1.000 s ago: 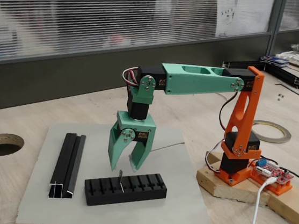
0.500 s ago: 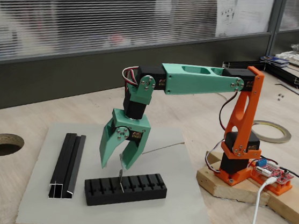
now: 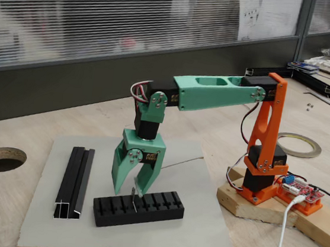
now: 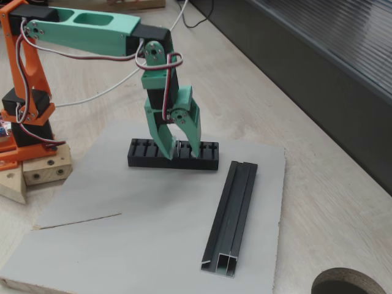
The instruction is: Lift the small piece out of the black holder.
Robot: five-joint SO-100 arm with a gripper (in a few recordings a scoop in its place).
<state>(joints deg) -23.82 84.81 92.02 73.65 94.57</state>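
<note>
Green gripper (image 3: 132, 188) pointed down over the holder (image 3: 138, 207), fingers spread apart on either side of the piece (image 3: 134, 196), piece seen standing upright in a middle slot of the holder, holder laid on a grey board (image 3: 188, 233) beside a rail (image 3: 75, 182)

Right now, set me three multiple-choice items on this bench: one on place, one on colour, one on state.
1. Where does the black channel rail lie, in the fixed view with the orange base at right?
A. left of the black holder
B. on top of it
C. right of it

2. What colour is the gripper?
A. orange
B. green
C. black

3. How does the small piece stand?
A. flat on the grey board
B. lifted clear
C. upright in a holder slot

Key: A, the rail lies left of the holder; B, its jaws are green; C, the tab rises from a slot between the open jaws.
</note>
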